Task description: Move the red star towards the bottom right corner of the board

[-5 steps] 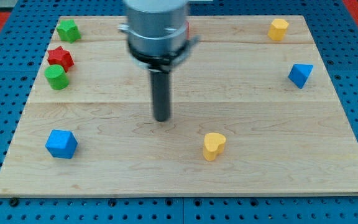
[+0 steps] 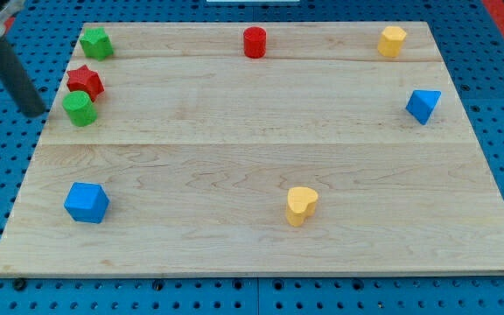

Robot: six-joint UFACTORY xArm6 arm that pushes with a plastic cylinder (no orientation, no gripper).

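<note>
Where my tip [image 2: 35, 112] rests, left of red star [image 2: 85, 81]

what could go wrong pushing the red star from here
My tip sits off the board's left edge, beside the green cylinder, which touches the red star. Pushing straight in would likely shove the cylinder too. On the long diagonal, the star may slip off the tip or strike the yellow heart.
</note>
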